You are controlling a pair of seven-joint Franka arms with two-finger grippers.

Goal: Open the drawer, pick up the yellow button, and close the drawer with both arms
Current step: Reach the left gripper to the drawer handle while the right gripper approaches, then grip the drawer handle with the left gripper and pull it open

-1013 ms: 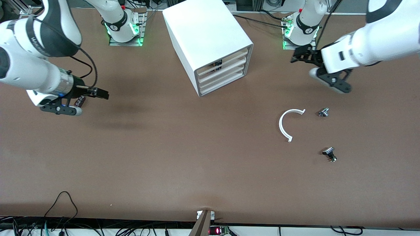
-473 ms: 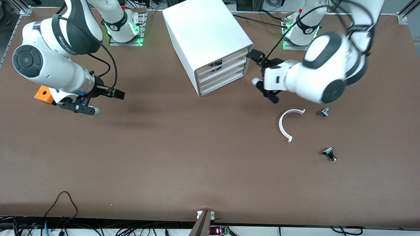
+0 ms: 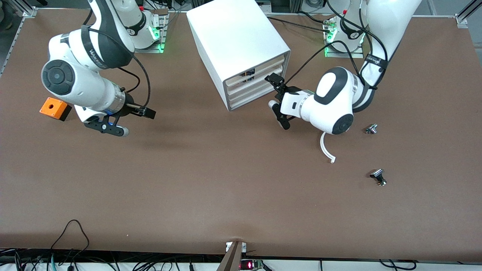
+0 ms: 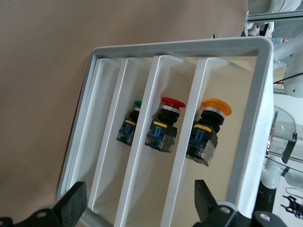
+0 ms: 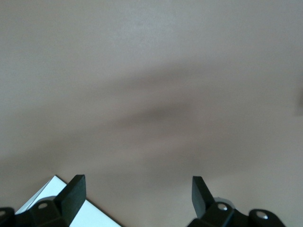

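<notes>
Left gripper (image 3: 277, 101) spread, in front of the cabinet (image 3: 241, 52); button (image 4: 207, 130) visible inside. Right gripper (image 3: 130, 119) spread over bare table (image 3: 211, 188), near orange cube (image 3: 52, 107).

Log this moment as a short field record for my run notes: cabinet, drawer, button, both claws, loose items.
cabinet: white box, its cream drawer fronts face the front camera
drawer: top drawer not pulled out
button: orange-yellow cap, dark body, beside a red-capped one and a green-capped one
left claw: open, in front of the drawers, holding nothing
right claw: open, over bare table, holding nothing
loose items: orange cube, white curved strip, two small metal parts
</notes>
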